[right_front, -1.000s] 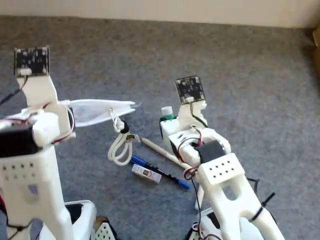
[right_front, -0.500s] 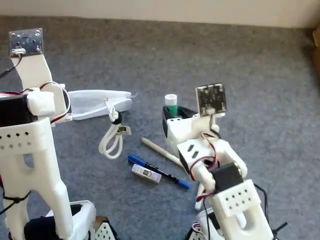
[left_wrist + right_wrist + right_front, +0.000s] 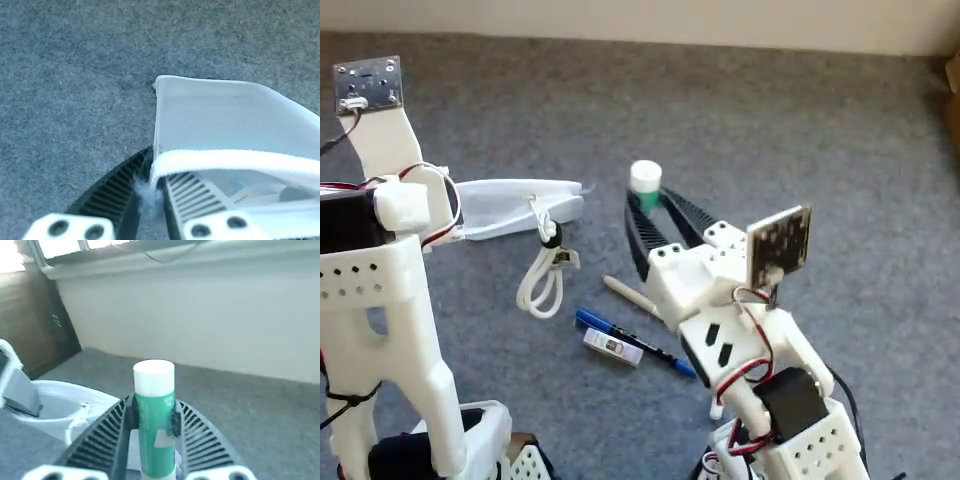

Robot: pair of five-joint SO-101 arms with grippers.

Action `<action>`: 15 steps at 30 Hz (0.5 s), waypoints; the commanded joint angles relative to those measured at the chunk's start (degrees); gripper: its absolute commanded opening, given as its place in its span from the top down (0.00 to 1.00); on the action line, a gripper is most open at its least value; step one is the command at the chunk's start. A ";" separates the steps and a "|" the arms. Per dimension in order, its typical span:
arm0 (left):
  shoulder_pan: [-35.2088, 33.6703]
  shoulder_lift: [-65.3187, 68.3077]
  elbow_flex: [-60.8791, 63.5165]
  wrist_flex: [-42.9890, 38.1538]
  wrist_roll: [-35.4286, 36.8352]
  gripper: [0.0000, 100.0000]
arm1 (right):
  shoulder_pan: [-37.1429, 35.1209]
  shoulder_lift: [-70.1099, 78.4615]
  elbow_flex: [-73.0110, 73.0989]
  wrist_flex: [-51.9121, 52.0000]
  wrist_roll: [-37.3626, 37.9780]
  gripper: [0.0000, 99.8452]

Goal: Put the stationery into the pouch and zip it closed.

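A white mesh pouch [image 3: 515, 212] lies on its side on the grey carpet, mouth toward the middle. My left gripper [image 3: 150, 186] is shut on its rim [image 3: 225, 160]. A white cord loop [image 3: 545, 285] trails from the pouch. My right gripper [image 3: 648, 197] is lifted off the carpet, right of the pouch's mouth, and is shut on a green glue stick [image 3: 154, 410] with a white cap [image 3: 645, 177]. On the carpet below lie a blue pen [image 3: 635, 343], a small white eraser [image 3: 612, 347] and a beige pencil [image 3: 632, 296].
Both arm bases stand at the near edge, left [image 3: 380, 330] and right [image 3: 790, 420]. A pale wall [image 3: 200, 315] runs along the back, with wooden furniture [image 3: 30, 315] beside it. Open carpet stretches at the back and right.
My right gripper has risen and tilted upward with the glue stick in it, moving away from the pens. The left arm shifted slightly at first with the pouch, then held still.
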 commanded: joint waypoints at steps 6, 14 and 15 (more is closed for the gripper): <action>0.92 1.36 -0.66 0.44 0.88 0.99 | -11.74 -1.27 -4.35 -20.79 10.20 0.99; 0.92 1.36 -0.66 0.44 0.88 0.99 | -20.18 -0.66 -4.09 -30.81 18.11 0.99; 0.92 1.36 -0.66 0.44 0.88 0.99 | -20.53 0.22 -4.09 -32.48 18.99 0.99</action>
